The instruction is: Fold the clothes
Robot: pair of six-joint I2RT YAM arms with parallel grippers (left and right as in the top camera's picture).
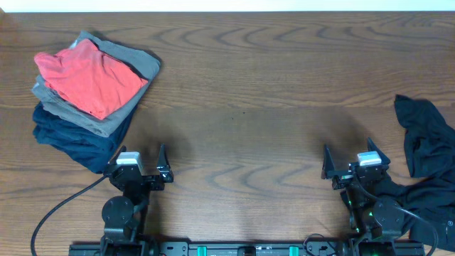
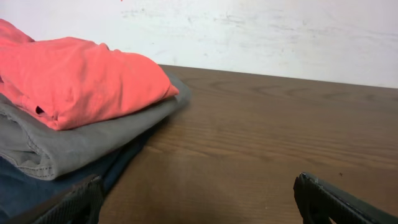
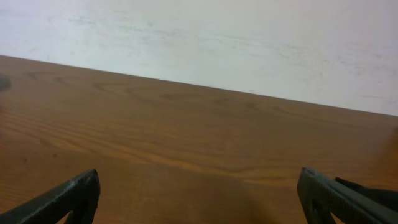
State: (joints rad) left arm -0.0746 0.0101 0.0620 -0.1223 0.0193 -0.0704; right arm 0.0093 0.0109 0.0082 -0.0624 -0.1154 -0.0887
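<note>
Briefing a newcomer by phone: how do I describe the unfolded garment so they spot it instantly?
From overhead, follow the wooden table to its right edge, beside the right gripper. The black T-shirt lies crumpled there. It is the only loose heap; the red-orange, grey and navy garments sit folded and piled at far left.

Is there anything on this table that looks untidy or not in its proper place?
Yes. The black T-shirt lies crumpled at the right edge of the table, partly bunched beside the right arm. The folded stack at the far left is neat by contrast.
</note>
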